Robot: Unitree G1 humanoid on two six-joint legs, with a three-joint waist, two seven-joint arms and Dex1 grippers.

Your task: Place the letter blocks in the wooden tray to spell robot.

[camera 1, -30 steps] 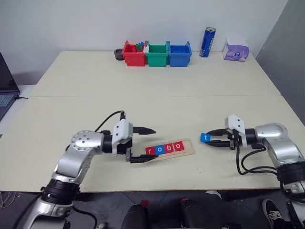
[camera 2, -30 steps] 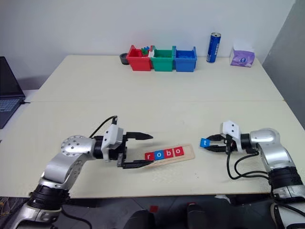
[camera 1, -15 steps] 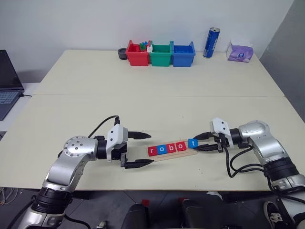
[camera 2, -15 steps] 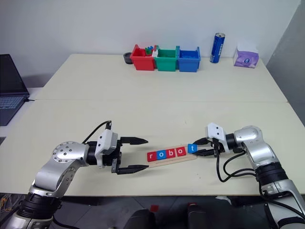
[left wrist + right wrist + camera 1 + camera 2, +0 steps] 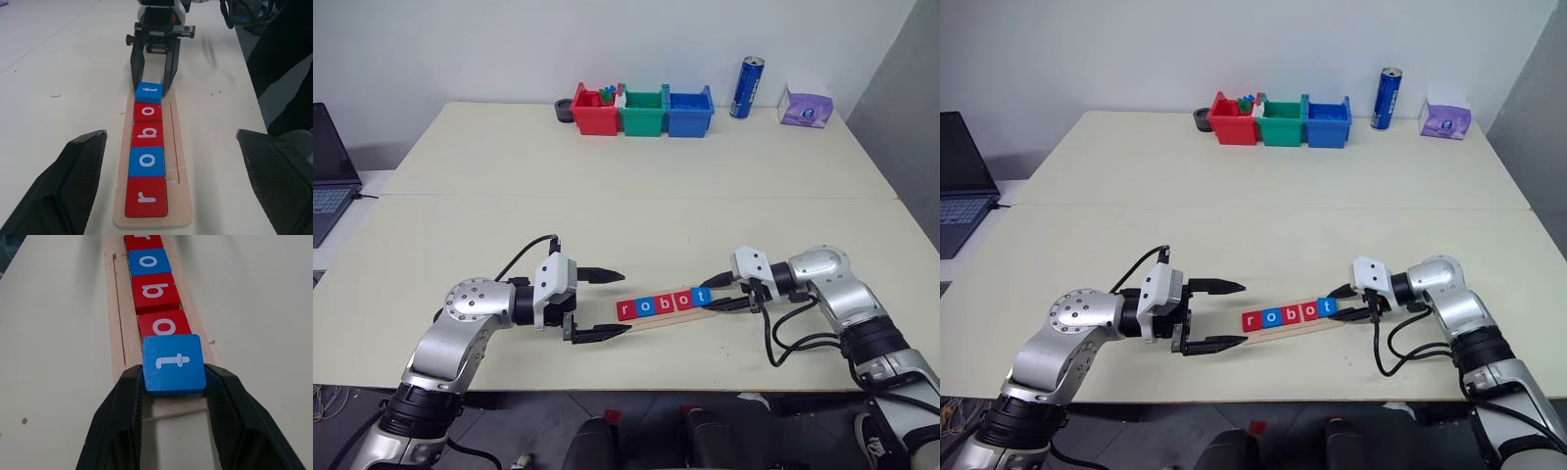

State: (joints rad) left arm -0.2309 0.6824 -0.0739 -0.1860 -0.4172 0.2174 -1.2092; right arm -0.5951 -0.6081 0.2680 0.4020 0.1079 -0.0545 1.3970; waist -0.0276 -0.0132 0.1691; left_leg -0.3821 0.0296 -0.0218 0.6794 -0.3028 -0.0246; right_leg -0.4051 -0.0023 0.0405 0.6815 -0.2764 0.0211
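I am holding the blue t block (image 5: 173, 363) clamped in the right gripper (image 5: 1349, 304) at the wooden tray (image 5: 177, 147)'s last slot, seemingly not seated; left gripper (image 5: 605, 305) is idling spread wide.

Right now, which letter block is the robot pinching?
The blue t block, squeezed between the right gripper fingers at the wooden tray end; r, o, b, o lie free.

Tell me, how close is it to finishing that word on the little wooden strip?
Nearly there. Four letter blocks, r, o, b and o, already sit in the wooden tray. The right gripper holds the blue t block at the tray's last slot, beside the second o. Left to do: set it down flat and let go. The left gripper is open beside the tray's r end.
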